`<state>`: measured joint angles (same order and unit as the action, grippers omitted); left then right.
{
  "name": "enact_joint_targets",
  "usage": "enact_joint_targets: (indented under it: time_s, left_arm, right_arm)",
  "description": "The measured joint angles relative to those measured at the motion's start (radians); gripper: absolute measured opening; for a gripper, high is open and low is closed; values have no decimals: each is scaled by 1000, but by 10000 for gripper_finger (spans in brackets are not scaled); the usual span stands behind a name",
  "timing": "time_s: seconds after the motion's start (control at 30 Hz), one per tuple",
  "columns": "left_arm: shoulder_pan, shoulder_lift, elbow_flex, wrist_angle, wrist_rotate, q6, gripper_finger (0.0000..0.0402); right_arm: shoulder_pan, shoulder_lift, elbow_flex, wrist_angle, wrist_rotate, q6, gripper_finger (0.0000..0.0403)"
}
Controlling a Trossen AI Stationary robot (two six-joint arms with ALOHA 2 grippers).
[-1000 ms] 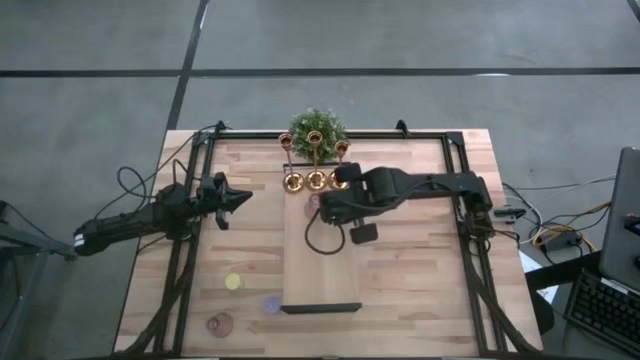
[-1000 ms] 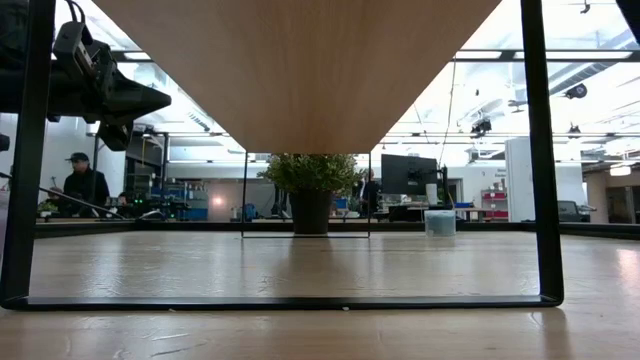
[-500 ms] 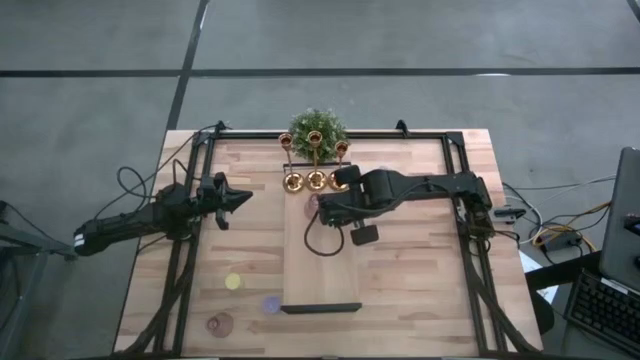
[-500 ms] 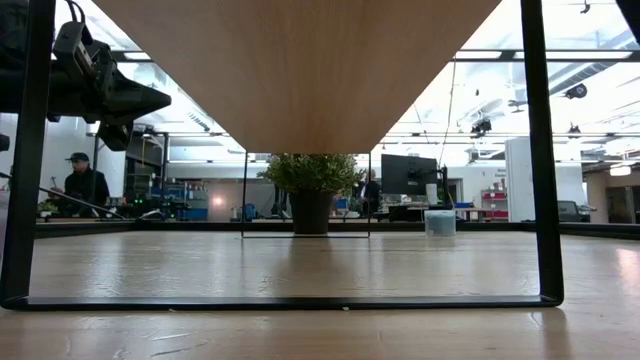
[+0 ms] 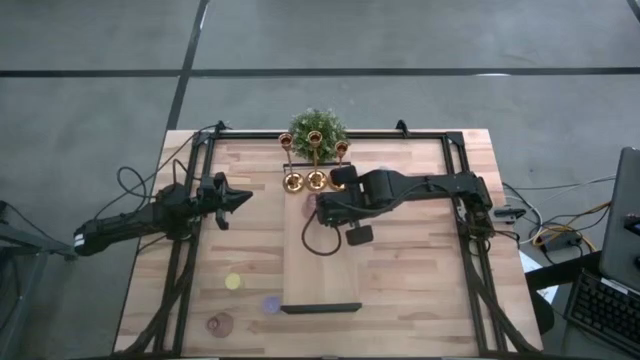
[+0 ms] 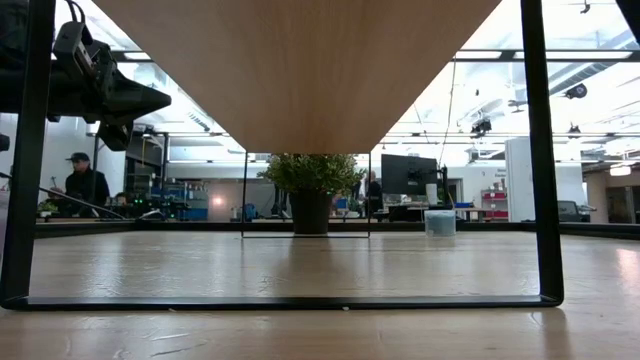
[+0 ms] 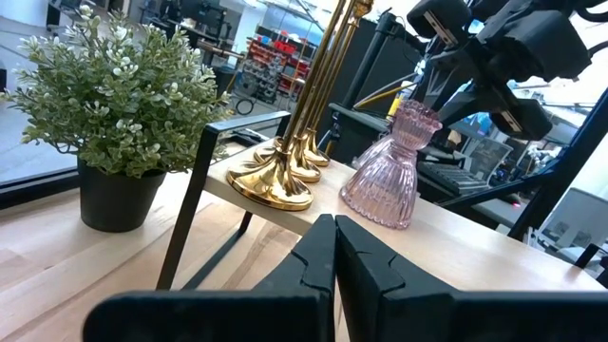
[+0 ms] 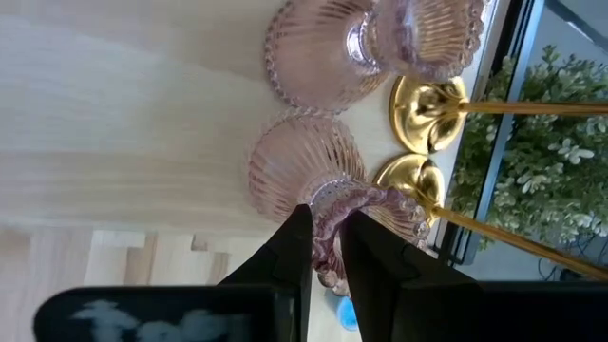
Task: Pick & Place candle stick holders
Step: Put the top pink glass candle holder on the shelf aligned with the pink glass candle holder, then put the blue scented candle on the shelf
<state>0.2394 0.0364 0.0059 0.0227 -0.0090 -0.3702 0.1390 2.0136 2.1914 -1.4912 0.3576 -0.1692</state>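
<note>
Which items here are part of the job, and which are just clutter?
Job: gold holders, pink glass holders, yellow holder, purple holder; right pincer at a pink one.
Lying about: plant, monitor; left pincer idle at table's left.

Floor: you see grey concrete (image 5: pixel 420 40) crossed by dark seams around the bench.
Bench: light wood planks (image 5: pixel 420 290), with a black frame.
Room: you look into an open workshop with a monitor (image 6: pixel 408 174) and shelving (image 6: pixel 180 195).
Ceiling: bright strip lights (image 6: pixel 470 100).
Person: seated far off (image 6: pixel 82 185), possibly at a desk.
</note>
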Motion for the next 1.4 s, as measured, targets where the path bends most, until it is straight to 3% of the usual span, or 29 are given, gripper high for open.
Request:
enact_joint_targets:
  time_s: [0.5, 0.8, 1.0, 1.17, 1.27, 1.4]
  left_arm:
    - [0, 0, 0, 0, 0, 0, 10]
    - [0, 0, 0, 0, 0, 0, 10]
    - [0, 0, 0, 0, 0, 0, 10]
    - [0, 0, 0, 0, 0, 0, 10]
    - [0, 2, 0, 0, 0, 0, 10]
    - [0, 3, 0, 0, 0, 0, 10]
  right_arm:
    - [0, -1, 15, 6, -20, 59, 52]
    - [4, -10, 99, 1, -18, 89, 98]
    - [5, -18, 150, -78, -20, 217, 121]
    - [4, -117, 97, -77, -38, 355, 125]
    - [-12, -186, 32, -79, -9, 509, 121]
    - [-64, -272, -80, -78, 8, 834, 111]
